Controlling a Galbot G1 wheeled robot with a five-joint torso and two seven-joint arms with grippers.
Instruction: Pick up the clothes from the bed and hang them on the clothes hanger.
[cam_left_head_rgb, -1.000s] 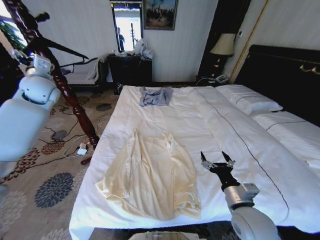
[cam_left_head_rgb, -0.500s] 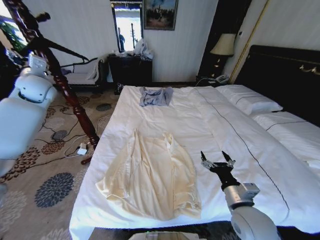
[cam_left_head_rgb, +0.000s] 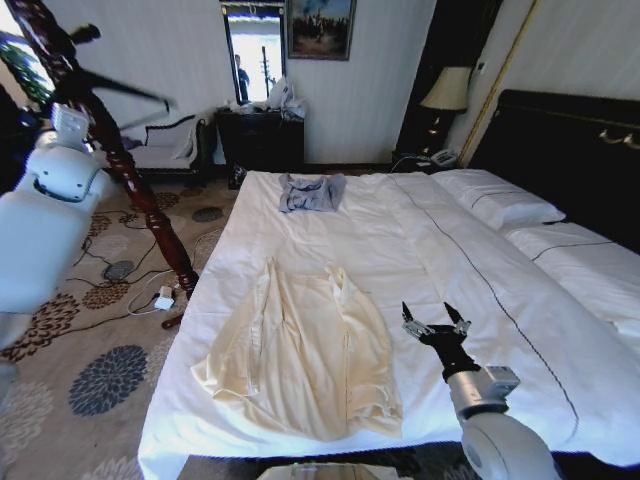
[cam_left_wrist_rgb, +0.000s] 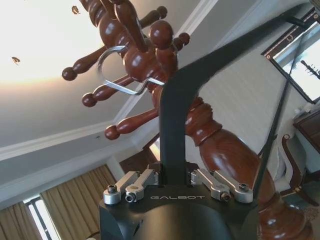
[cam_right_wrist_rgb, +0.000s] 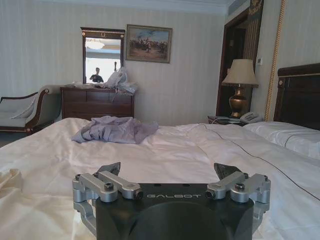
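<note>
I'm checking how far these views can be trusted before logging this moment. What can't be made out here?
- Clothes hanger: left wrist view, the left gripper covers its lower part; in the head view it is motion-blurred.
- Hanger's silver hook: whether it rests on the wooden post is unclear.
- Cream top: head view, chest logo not visible among folds.
- Right gripper: open beside the top; contact with the bed is unclear.
</note>
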